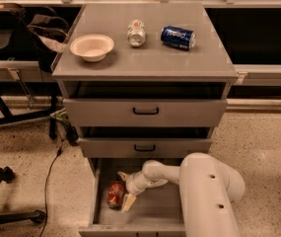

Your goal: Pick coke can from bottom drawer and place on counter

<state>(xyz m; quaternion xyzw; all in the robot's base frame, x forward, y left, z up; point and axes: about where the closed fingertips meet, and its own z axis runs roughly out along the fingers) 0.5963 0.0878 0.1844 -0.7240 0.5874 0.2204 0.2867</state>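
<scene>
Gripper (125, 188) on my arm sits in the open bottom drawer (152, 212), its 2 fingers spread apart just beside the coke can (115, 194) on the drawer floor, while the counter (145, 60) holds 1 bowl (91, 47), 1 silver can (136, 32) and 1 blue can (178, 37).

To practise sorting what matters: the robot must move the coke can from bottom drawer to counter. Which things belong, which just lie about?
Job: coke can, bottom drawer, counter, pincer (in drawer, beside can).
Lying about: bowl, Pepsi can, silver can.
</scene>
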